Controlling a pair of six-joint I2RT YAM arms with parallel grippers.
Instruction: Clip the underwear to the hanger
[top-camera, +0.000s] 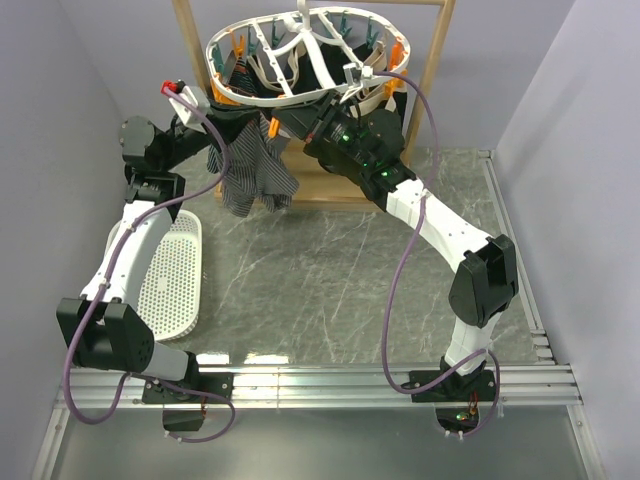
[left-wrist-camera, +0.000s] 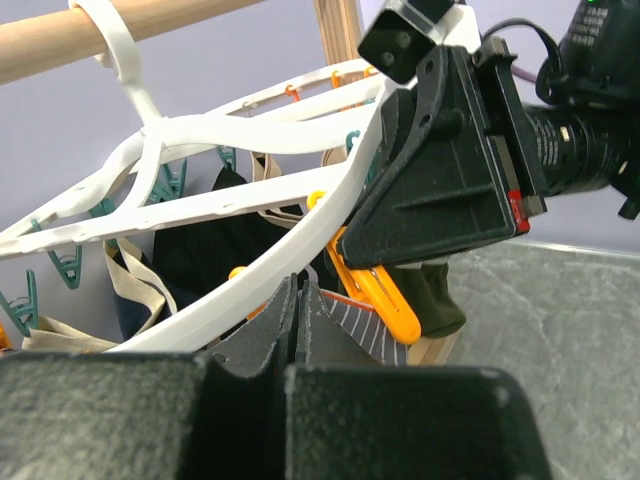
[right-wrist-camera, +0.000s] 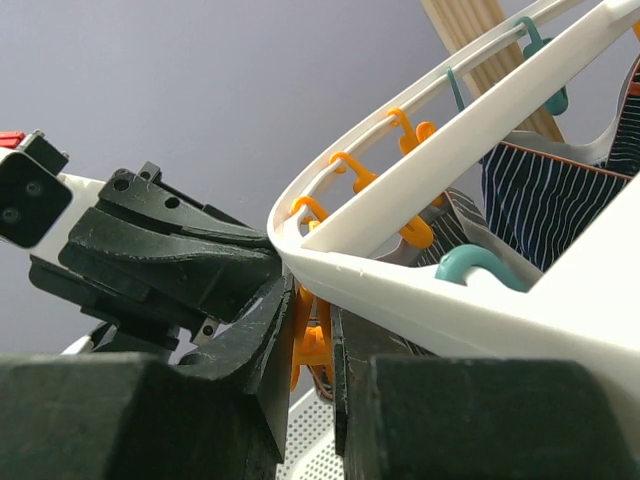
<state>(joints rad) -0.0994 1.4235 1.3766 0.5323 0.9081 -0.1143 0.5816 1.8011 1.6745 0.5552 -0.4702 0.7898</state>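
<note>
The light grey, finely striped underwear (top-camera: 250, 180) hangs bunched under the near rim of the white plastic oval ring hanger (left-wrist-camera: 200, 207), which hooks onto a wooden frame (top-camera: 190, 40). A dark navy striped garment (right-wrist-camera: 540, 200) crowds the ring. The left gripper (left-wrist-camera: 298, 315) is clenched on the waistband beside an orange clip (left-wrist-camera: 380, 295), which the right gripper (right-wrist-camera: 315, 335) pinches. Both arms reach upward, the left one beside a white perforated basket (top-camera: 175, 270).

Above the left gripper (left-wrist-camera: 300, 305), whose fingers (left-wrist-camera: 262, 338) look matt and grainy, the hanger (left-wrist-camera: 250, 205) and orange clip (left-wrist-camera: 385, 297) are glossy plastic, the underwear (top-camera: 248, 185) soft cloth, the frame (left-wrist-camera: 100, 35) seemingly bare wood.
</note>
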